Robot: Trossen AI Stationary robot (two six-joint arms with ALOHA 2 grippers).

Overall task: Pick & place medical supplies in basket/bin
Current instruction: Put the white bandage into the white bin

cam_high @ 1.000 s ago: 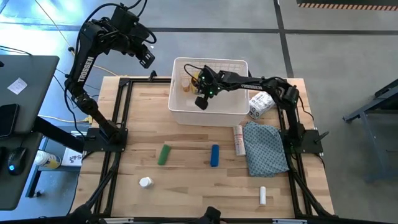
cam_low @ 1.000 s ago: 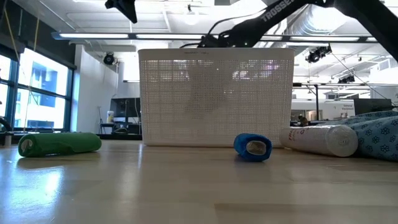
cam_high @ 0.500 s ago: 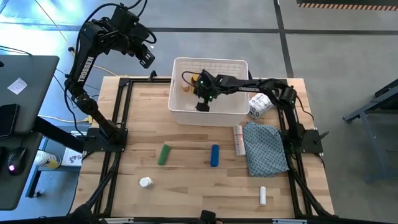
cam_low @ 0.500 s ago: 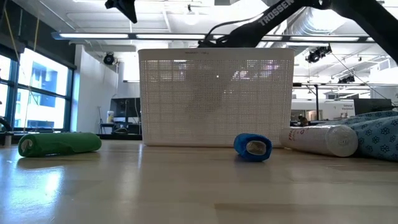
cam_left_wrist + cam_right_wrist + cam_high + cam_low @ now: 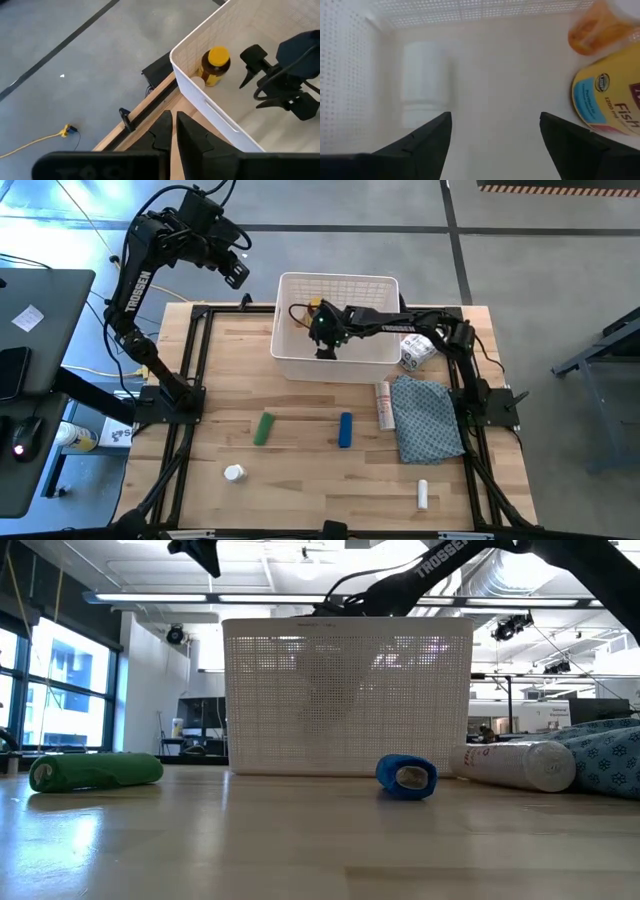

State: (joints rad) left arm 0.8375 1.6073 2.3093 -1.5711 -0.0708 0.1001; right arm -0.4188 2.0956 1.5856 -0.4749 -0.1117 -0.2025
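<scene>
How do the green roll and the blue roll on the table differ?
Colour: the green roll is green, the blue roll blue. Position: in the high view the green roll lies nearer the left arm's side, the blue roll nearer the table's middle. Pose: the green roll lies slightly tilted, the blue roll nearly straight. Both lie flat on the wooden table, outside the white bin, untouched.

"TROSSEN" runs in white down the left arm (image 5: 133,288). The amber bottle's yellow label (image 5: 609,97) reads "Fish" and "1200 mg".
</scene>
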